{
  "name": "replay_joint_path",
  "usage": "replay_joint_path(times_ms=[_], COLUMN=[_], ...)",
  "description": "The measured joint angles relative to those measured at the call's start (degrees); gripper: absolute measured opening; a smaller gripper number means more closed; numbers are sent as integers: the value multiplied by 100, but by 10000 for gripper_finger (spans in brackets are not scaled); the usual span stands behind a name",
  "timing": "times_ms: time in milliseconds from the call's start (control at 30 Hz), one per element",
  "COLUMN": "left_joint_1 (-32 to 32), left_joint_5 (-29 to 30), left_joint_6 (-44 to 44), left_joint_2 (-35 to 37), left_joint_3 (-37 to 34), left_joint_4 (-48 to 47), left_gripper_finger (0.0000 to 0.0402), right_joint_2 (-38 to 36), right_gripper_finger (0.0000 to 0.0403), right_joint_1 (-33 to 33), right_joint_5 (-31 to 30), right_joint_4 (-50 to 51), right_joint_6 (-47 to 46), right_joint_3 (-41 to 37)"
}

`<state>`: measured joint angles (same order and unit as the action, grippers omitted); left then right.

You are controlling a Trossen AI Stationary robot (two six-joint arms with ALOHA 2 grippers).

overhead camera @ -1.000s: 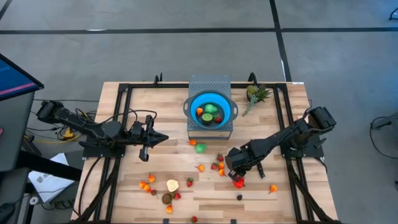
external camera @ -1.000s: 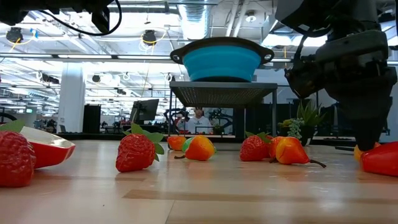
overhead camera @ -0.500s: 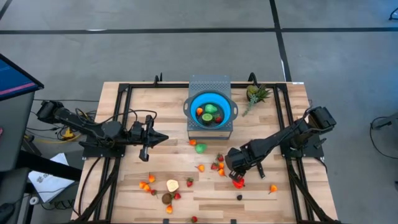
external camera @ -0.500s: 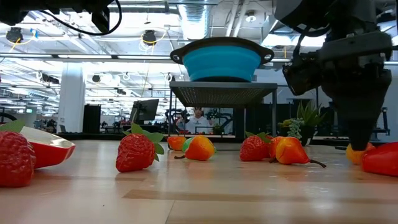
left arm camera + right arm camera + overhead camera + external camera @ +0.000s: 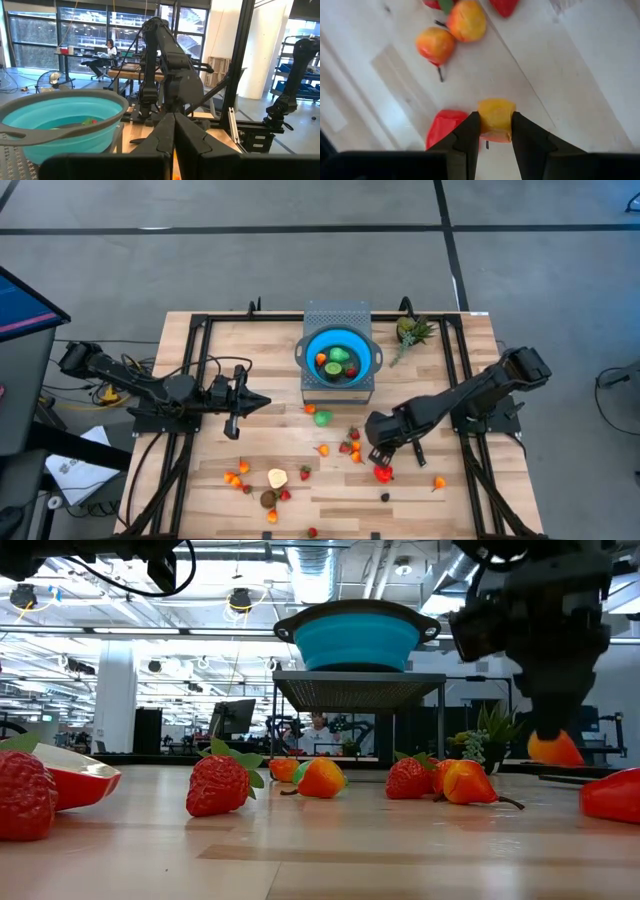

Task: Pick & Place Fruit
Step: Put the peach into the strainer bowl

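Small toy fruits, red, orange, green and pale yellow, lie scattered on the wooden table (image 5: 260, 340), among them strawberries (image 5: 218, 785) and an orange pair (image 5: 451, 31). My right gripper (image 5: 378, 459) hangs above the table's near right part, shut on a small orange-yellow fruit (image 5: 495, 119). That fruit also shows in the low view (image 5: 555, 749), above the tabletop. My left gripper (image 5: 262, 404) is shut and holds nothing, level over the left half of the table. The blue bowl (image 5: 312, 340) holds a few fruits. My right gripper pinches the orange-yellow fruit by its two opposite sides (image 5: 483, 120) between its two fingers (image 5: 469, 131). The fingers come from above, pointing steeply down. The fruit is lifted clear of the table, above a red piece (image 5: 445, 131) that lies on the wood.
The bowl stands on a grey perforated stand (image 5: 336, 315) at the far middle. A spiky green-leaved piece (image 5: 410, 332) lies at the far right. Black frame rails (image 5: 190, 370) run along both sides. More fruit lies near the front left (image 5: 277, 478).
My right gripper has risen from the table with the orange-yellow fruit, which now hangs clear of the wood. The wrist has rolled a little. The red piece beside it has stayed on the table.
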<state>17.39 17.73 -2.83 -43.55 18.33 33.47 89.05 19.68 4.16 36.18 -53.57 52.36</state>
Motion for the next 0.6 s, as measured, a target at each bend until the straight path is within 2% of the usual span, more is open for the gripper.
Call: replay_joint_path(times_ms=[400, 600], left_joint_1=[0, 0], left_joint_5=[1, 1], left_joint_6=[0, 0], left_joint_2=[0, 0], left_joint_3=[0, 0], left_joint_4=[2, 2], left_gripper_finger=[2, 2], right_joint_2=[-626, -880], right_gripper_finger=[94, 94], right_joint_1=[-33, -115], right_joint_5=[-163, -311], right_joint_4=[-65, -102], right_joint_6=[324, 810], right_joint_3=[0, 0])
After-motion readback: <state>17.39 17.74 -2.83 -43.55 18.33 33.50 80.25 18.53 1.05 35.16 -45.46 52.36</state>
